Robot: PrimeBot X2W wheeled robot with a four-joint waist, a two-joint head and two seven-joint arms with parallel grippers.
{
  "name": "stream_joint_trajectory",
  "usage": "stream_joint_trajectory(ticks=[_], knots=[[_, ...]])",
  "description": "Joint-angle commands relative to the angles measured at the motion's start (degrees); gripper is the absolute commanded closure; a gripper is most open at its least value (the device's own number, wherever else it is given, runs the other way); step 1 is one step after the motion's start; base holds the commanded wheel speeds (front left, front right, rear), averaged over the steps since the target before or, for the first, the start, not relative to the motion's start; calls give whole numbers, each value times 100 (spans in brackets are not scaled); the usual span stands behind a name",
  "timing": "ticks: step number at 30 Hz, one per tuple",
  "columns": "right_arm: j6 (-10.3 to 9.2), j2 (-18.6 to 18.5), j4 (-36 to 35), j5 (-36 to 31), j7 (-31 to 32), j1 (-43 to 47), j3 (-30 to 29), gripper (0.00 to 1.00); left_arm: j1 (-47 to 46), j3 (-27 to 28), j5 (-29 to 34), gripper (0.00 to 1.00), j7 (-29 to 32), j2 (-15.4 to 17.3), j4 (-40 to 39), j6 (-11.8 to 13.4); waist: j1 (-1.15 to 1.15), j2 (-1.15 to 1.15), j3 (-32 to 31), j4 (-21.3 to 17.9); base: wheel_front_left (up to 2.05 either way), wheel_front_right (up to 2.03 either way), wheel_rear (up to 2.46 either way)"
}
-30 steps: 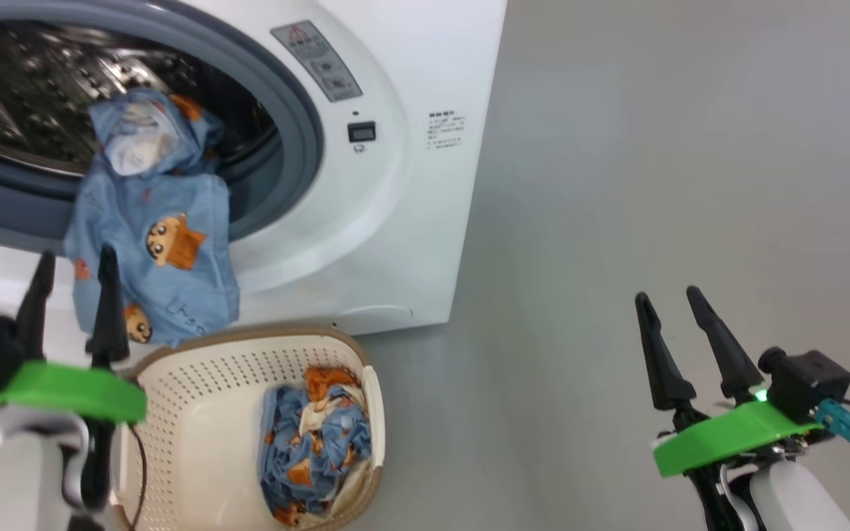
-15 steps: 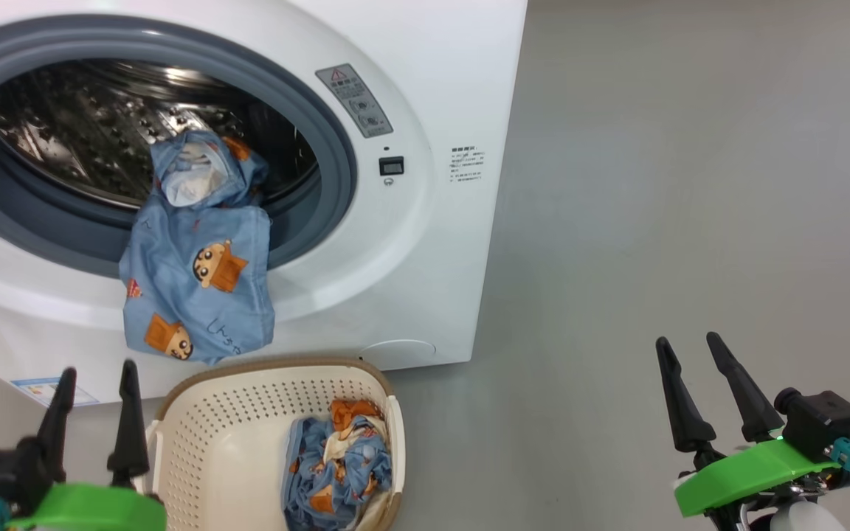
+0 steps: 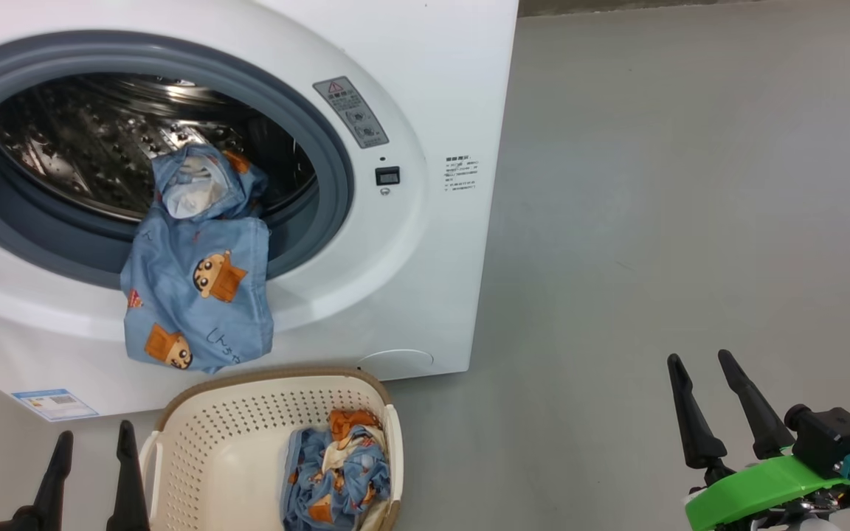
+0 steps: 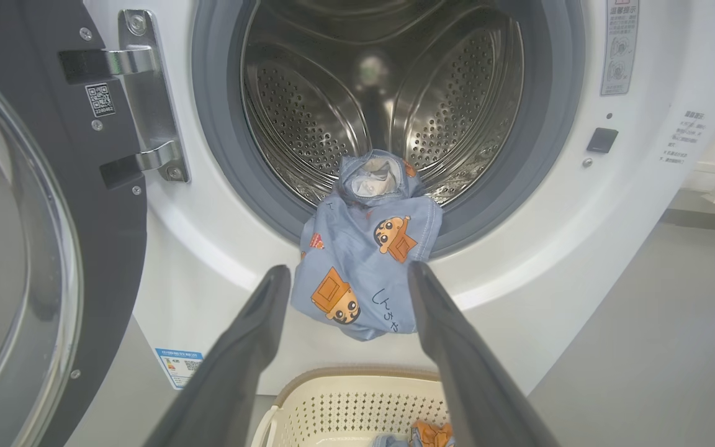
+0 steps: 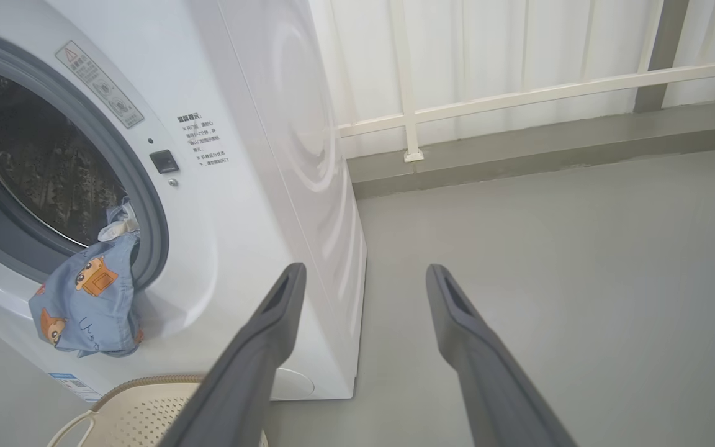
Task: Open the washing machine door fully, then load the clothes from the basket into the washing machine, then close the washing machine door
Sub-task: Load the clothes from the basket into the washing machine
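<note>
Clearly, the washing machine [image 3: 425,66] fills the head view's upper left; the left wrist view adds the washing machine door [image 4: 41,236] swung open. The basket [image 3: 211,450] below holds clothes [image 3: 336,472]; more hang from the drum [image 3: 85,140]. Left gripper [image 3: 95,434] and right gripper [image 3: 698,356] gape, empty.

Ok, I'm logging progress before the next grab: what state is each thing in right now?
washing machine door: swung wide open
blue garment: draped over the gasket, hanging half outside
basket: upright, holding one crumpled garment
left hand: open, empty
right hand: open, empty
</note>
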Motion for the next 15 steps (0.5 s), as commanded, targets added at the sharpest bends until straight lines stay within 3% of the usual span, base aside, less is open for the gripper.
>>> stream_joint_trajectory(ticks=[1, 15], knots=[[32, -82, -149, -11, -47, 18, 93, 0, -23, 215, 69, 0, -60, 54, -206, -5, 0, 0, 4, -8, 0, 0, 0], [32, -6, -197, -46, -47, -92, 126, 0, -388, 109, -98, 0, -60, 137, 286, -35, 0, 0, 263, -72, 0, 0, 0]])
